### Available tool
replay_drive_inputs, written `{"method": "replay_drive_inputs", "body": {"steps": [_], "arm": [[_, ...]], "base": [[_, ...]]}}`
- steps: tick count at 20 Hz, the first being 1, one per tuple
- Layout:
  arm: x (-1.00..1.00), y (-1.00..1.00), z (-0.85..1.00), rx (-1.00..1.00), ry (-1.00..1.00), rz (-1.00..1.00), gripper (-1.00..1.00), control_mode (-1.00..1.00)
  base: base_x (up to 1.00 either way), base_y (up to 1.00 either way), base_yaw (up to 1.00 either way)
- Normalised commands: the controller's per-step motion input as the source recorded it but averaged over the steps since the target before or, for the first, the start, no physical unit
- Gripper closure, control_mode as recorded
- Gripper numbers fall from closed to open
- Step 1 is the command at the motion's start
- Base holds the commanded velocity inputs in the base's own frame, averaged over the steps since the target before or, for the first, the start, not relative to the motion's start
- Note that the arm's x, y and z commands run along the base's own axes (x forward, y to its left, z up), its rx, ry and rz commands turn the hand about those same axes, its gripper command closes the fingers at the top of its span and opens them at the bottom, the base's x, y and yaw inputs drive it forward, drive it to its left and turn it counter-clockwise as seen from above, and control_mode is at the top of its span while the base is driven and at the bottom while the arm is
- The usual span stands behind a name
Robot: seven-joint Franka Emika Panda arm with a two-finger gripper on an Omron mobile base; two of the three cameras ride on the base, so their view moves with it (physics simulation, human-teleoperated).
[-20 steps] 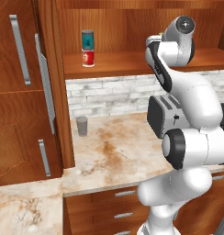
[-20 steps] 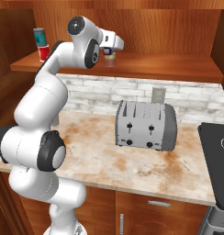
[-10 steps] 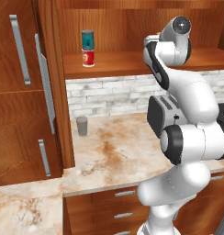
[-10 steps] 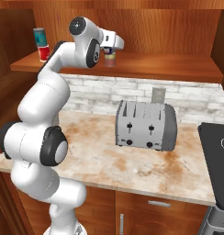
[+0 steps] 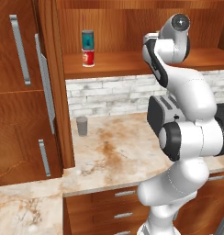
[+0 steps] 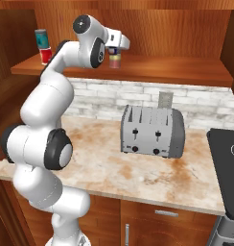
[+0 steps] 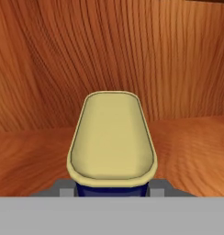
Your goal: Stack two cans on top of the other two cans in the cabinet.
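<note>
In the hand view my gripper (image 7: 113, 189) is shut on the dark blue can (image 7: 113, 137), whose yellow top faces the camera. Behind it is the cabinet's (image 7: 109, 50) wood-panel back. In the right base view the gripper (image 6: 114, 48) reaches into the cabinet (image 6: 152, 72) over the shelf. A pale can (image 6: 115, 61) stands on the shelf right beneath the gripper. I cannot tell whether the held can touches it. At the shelf's left end the teal can (image 5: 87, 38) (image 6: 40, 37) stands upright on the red can (image 5: 88, 58) (image 6: 45, 55).
A grey cup (image 5: 81, 125) stands on the counter by the tall wooden doors (image 5: 22, 92). A silver toaster (image 6: 152, 132) sits on the marble counter (image 6: 104, 163) under the shelf. A dark cooktop (image 6: 227, 158) lies at the right.
The arm has shifted only very slightly. The gripper stays shut on the dark blue can at the same spot over the shelf.
</note>
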Motion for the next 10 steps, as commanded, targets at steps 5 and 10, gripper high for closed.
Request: {"method": "replay_drive_inputs", "body": {"steps": [5,10], "arm": [[-0.02,0.00,-0.19,0.00,0.00,0.00,1.00,-1.00],[0.00,0.00,-0.23,0.00,0.00,0.00,1.00,-1.00]], "base": [[0.00,0.00,0.00],[0.00,0.00,0.00]]}}
